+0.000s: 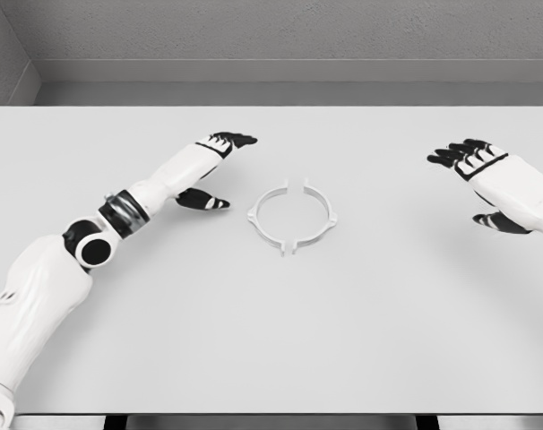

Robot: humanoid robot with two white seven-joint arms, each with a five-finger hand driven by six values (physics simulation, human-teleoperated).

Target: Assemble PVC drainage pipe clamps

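Two white half-ring clamp pieces lie on the table as a near-closed ring. The left half (270, 218) and the right half (320, 215) face each other with small gaps at the top and bottom. My left hand (216, 168) hovers just left of the ring, fingers spread, holding nothing. My right hand (476, 179) is far to the right of the ring, fingers also spread and empty.
The white table (271, 340) fills the view, with its far edge against a grey wall and its front edge at the bottom of the picture.
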